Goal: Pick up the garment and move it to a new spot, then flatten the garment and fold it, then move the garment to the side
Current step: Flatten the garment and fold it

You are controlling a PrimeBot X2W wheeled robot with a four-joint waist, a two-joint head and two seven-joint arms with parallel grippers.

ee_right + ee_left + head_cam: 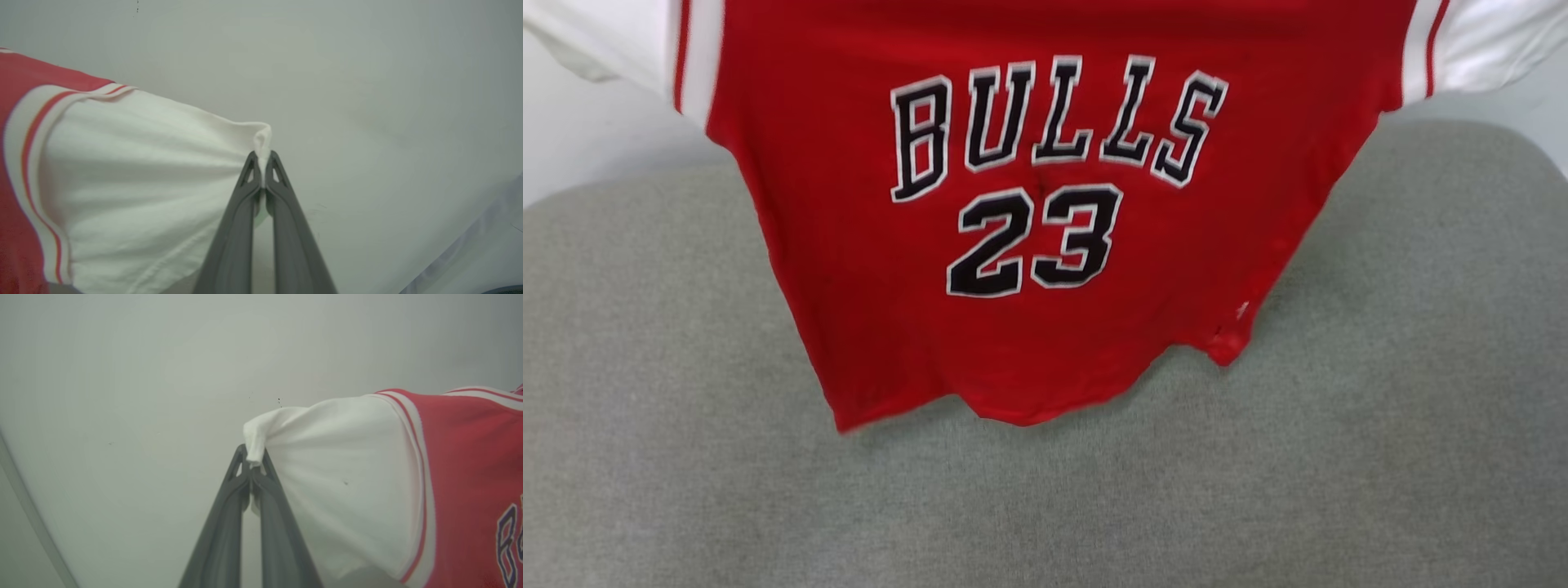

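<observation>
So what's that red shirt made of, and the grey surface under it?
The garment looks like soft matte knit, perhaps cotton or polyester: it drapes and gathers into fine folds where the left gripper and right gripper pinch its white sleeves. The grey surface seems a flecked, felt-like fabric, matte.

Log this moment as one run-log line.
phase: shirt held up spread | left gripper: shut on a sleeve tip | right gripper: shut on other sleeve tip | hem: hanging over grey surface

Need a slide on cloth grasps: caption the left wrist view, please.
Left end effector pinching the white sleeve tip of a red jersey stretched out before a pale wall.
</observation>
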